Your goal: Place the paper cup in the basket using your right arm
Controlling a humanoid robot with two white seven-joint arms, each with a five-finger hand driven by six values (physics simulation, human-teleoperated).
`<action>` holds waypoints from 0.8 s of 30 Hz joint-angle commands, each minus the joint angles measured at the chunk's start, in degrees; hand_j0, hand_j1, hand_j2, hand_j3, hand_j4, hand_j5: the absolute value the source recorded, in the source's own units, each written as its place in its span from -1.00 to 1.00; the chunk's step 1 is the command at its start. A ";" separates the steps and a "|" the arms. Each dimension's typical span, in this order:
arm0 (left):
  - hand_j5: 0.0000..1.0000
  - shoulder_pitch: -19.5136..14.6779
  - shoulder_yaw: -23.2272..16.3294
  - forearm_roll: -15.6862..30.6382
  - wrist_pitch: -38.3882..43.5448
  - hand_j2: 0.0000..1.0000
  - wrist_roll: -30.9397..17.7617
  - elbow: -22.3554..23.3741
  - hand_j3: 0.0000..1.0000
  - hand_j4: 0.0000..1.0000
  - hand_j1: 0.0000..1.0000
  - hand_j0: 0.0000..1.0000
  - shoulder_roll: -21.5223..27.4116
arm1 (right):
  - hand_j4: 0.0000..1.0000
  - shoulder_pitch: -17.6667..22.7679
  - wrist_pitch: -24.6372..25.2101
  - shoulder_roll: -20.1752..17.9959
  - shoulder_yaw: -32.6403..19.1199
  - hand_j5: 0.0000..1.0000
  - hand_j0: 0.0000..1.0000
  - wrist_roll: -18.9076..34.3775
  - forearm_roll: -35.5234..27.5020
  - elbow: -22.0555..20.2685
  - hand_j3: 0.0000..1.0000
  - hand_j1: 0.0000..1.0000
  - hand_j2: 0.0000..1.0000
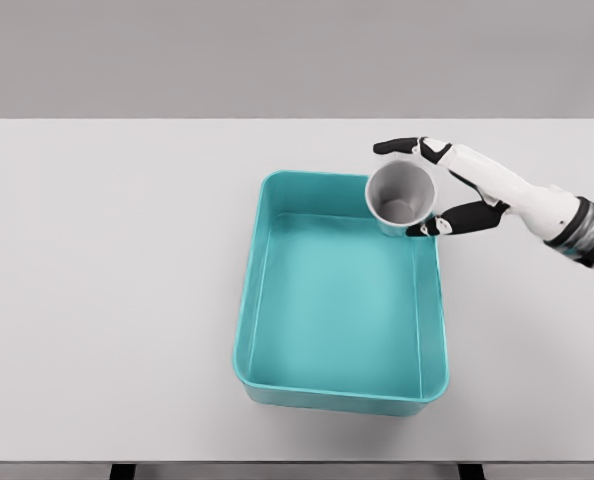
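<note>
Head view shows a wide pale grey tabletop (pixel 107 300) filling most of the picture, with a plain grey wall behind it and a dark strip under its near edge. Near the middle sits the teal basket (pixel 342 392), a rectangular tub with rounded corners and nothing lying inside it. Only 1 arm is in sight: the white right arm enters from the right edge, and the right hand (pixel 447 190) reaches over the basket's far right corner. Its fingers (pixel 399 146) are spread open around the paper cup (pixel 401 197), thumb below and the others above, so the cup is being released, not grasped. The cup is tipped with its mouth toward the camera and appears to hang over the corner rim, partly above the interior.

As I judge it, the carry is done and the placement is under way. To do it well, the hand should finish opening and only then draw back clear of the cup; letting go here risks the cup striking the edge and rolling onto the tabletop. The left arm is not visible.
</note>
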 commanded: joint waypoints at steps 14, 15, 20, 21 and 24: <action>1.00 0.00 0.04 0.05 0.00 1.00 -0.01 0.00 1.00 1.00 1.00 1.00 0.00 | 1.00 -8.70 0.05 0.90 2.90 1.00 1.00 0.06 0.42 2.72 1.00 1.00 1.00; 1.00 0.00 0.04 -0.04 0.00 1.00 -0.01 0.00 1.00 1.00 1.00 1.00 0.00 | 1.00 -10.63 0.05 0.46 2.90 1.00 1.00 0.33 1.82 4.56 1.00 1.00 1.00; 1.00 0.00 -0.05 0.05 0.00 1.00 -0.01 0.00 1.00 1.00 1.00 1.00 0.00 | 1.00 -20.74 0.05 -11.31 4.92 1.00 1.00 0.33 15.27 10.63 1.00 1.00 1.00; 1.00 0.00 -0.05 0.05 0.00 1.00 -0.01 0.00 1.00 1.00 1.00 1.00 0.00 | 1.00 -21.09 0.05 -12.55 7.03 1.00 1.00 0.33 18.43 10.98 1.00 1.00 1.00; 1.00 0.00 0.04 0.05 0.00 1.00 -0.01 0.00 1.00 1.00 1.00 1.00 0.00 | 1.00 -23.56 0.05 -11.23 7.47 1.00 1.00 0.42 32.50 10.55 1.00 1.00 1.00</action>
